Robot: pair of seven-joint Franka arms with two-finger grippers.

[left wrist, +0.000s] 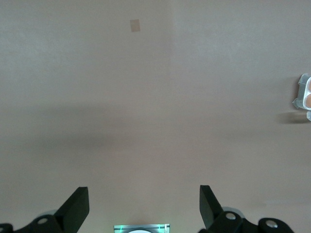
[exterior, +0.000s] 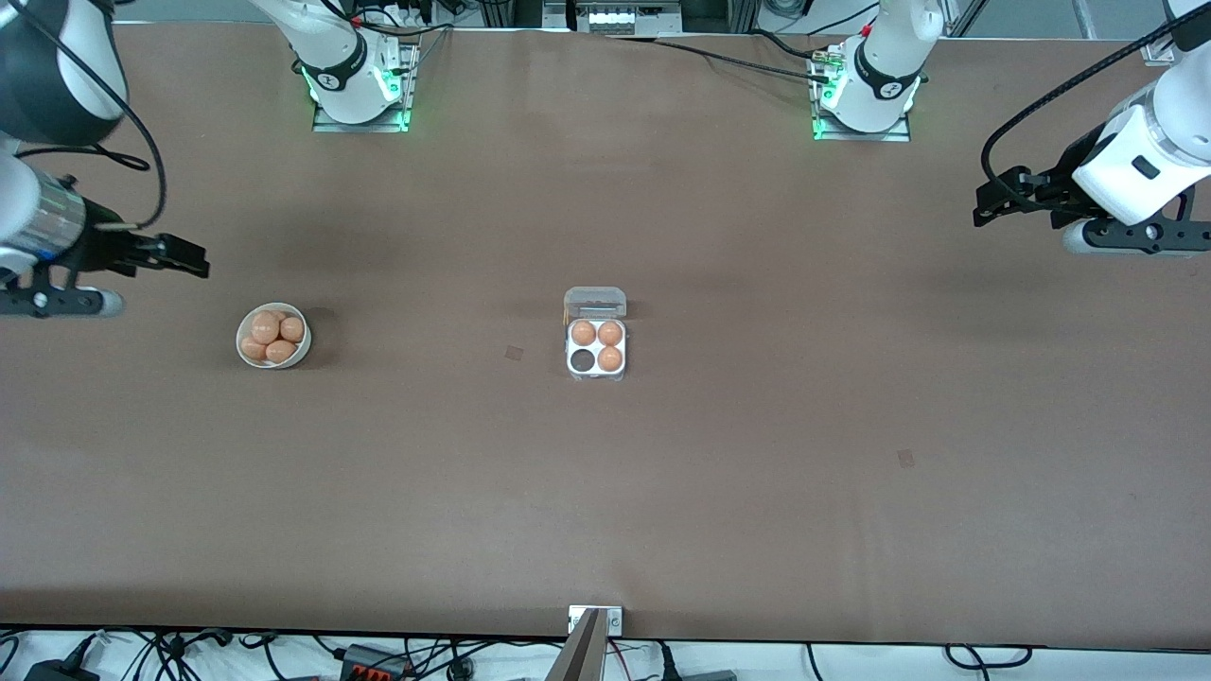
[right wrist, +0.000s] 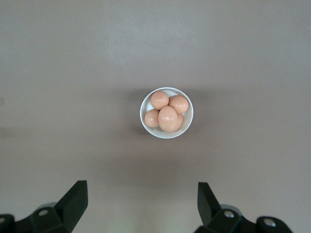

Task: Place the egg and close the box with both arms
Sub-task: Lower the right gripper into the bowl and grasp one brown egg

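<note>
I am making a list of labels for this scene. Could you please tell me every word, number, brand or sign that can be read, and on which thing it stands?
No text can be read in any view.
Right arm's base collar: a small round white mark, too small to read.
Left arm's base collar: the same kind of mark, too small to read.
Box, bowl, eggs: no label.

Both arms: glossy white shells with black joint bands. Right arm (exterior: 38,142) has a big black elbow section, a silver metallic wrist ring and a thin black cable looping beside it. Left arm (exterior: 1135,151) carries a thick black cable curving along the wrist. Both bases (exterior: 359,90) sit on metal plates, glowing green at the rim, black ring with a white logo. Grippers matte black: right gripper (right wrist: 141,204), left gripper (left wrist: 144,206). Fingers (right wrist: 75,196) are wedge-shaped; silver screws show on the gripper bodies.
</note>
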